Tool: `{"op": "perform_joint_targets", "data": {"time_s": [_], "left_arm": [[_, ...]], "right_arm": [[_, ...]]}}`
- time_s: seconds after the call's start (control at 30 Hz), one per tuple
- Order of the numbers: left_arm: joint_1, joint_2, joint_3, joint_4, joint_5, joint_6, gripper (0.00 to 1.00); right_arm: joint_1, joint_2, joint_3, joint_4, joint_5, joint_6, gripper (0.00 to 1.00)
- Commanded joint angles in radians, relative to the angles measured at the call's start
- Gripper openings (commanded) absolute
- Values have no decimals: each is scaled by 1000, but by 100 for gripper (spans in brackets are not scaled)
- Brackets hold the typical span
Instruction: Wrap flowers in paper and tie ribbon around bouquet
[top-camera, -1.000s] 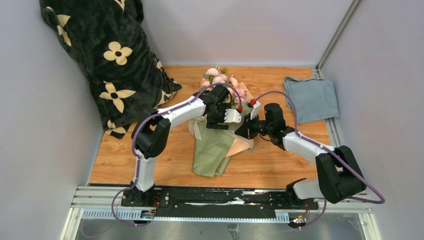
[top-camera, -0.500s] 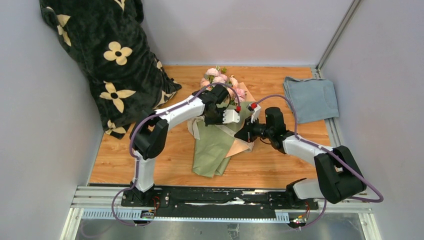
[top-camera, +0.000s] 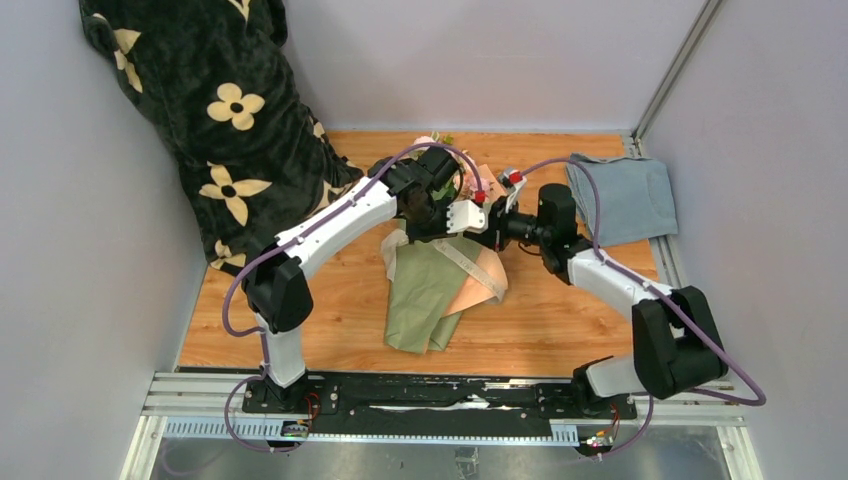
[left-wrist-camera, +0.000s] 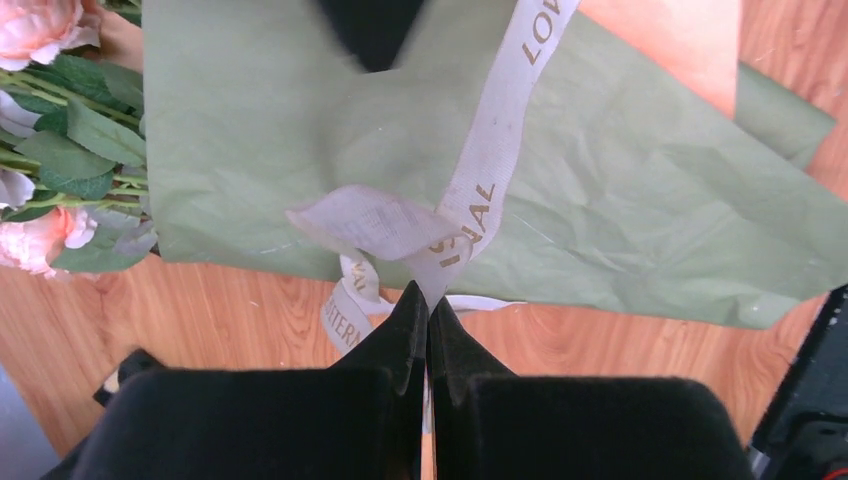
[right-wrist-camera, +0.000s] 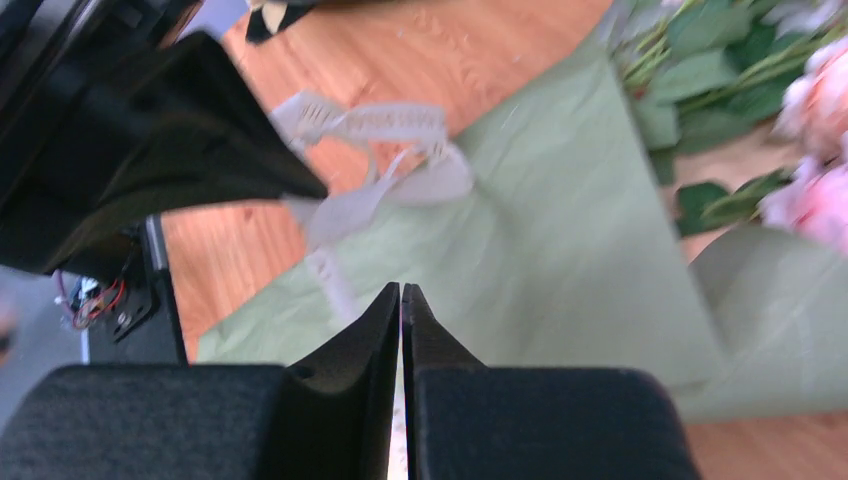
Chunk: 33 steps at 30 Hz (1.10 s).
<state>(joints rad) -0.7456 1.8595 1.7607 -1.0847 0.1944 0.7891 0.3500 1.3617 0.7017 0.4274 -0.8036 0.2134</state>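
Observation:
The bouquet lies mid-table: sage-green paper (top-camera: 422, 290) with a peach inner edge (top-camera: 482, 290), pink flowers (top-camera: 428, 143) poking out at the far end, mostly behind the left arm. The cream ribbon (top-camera: 478, 272) crosses the paper. In the left wrist view, my left gripper (left-wrist-camera: 428, 292) is shut on the ribbon (left-wrist-camera: 490, 170) just off the paper's (left-wrist-camera: 620, 200) edge, with flowers (left-wrist-camera: 35, 245) to the left. My right gripper (right-wrist-camera: 401, 288) hovers over the paper (right-wrist-camera: 560, 260), jaws pressed together with nothing held between them. Both grippers (top-camera: 432, 232) (top-camera: 488, 232) meet over the bouquet's neck.
A black plush blanket (top-camera: 215, 110) with cream flower prints fills the back left corner. A folded blue-grey cloth (top-camera: 622, 195) lies at the right edge. Grey walls enclose the wooden table (top-camera: 560, 310) on three sides.
The left gripper has shut on the ribbon, and its arm has stretched farther toward the back. The right gripper has moved up toward the flowers.

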Motion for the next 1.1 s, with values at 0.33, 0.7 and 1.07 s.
{"op": "perform_joint_targets", "data": {"time_s": [0.33, 0.7, 1.07], "left_arm": [[-35, 0, 166, -131, -57, -50, 0], [-28, 36, 197, -57, -130, -153, 0], [-26, 82, 172, 12, -72, -232, 0]], "right_arm": [[86, 381, 369, -44, -182, -49, 7], [82, 152, 236, -543, -102, -348, 8], [44, -275, -50, -341, 504, -31, 36]]}}
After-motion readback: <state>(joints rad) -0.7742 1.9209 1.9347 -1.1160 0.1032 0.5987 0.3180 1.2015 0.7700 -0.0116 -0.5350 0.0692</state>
